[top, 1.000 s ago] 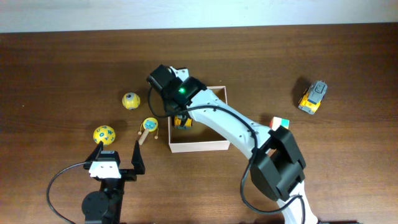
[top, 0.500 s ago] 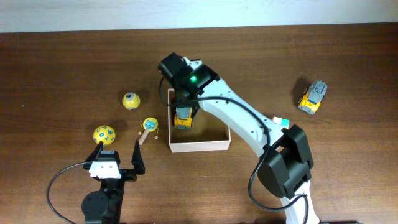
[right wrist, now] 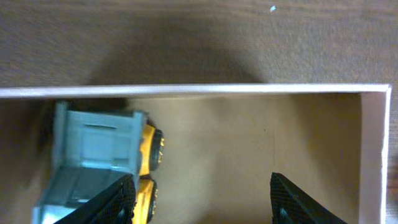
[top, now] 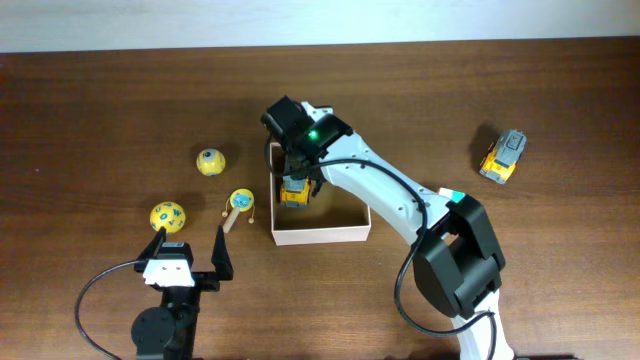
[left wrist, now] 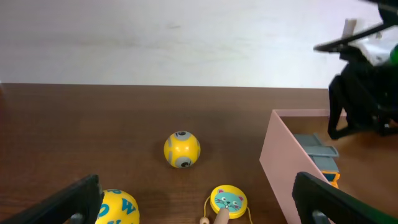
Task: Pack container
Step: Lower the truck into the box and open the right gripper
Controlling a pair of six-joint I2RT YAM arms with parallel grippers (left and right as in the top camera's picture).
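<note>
The container (top: 322,236), a square white-walled box with a tan inside, sits mid-table. A yellow and grey toy truck (top: 294,190) lies in its left part. My right gripper (top: 300,165) hangs open and empty over the box's far left corner. In the right wrist view the truck (right wrist: 99,162) lies by the left finger, with the gripper (right wrist: 202,202) over bare cardboard and the box wall (right wrist: 186,91) beyond. My left gripper (top: 188,256) is open and empty near the front edge. In the left wrist view (left wrist: 199,214) it faces a small yellow ball.
A second yellow truck (top: 502,157) is at the far right. Left of the box lie a small yellow ball (top: 210,161), a lettered yellow ball (top: 167,215) and a cat-faced rattle drum (top: 241,202). A small coloured cube (top: 450,193) peeks from behind my right arm.
My right gripper came over the box from its left edge and then moved a little further in. The truck now lies in the box, free of the fingers. The left arm has not moved.
</note>
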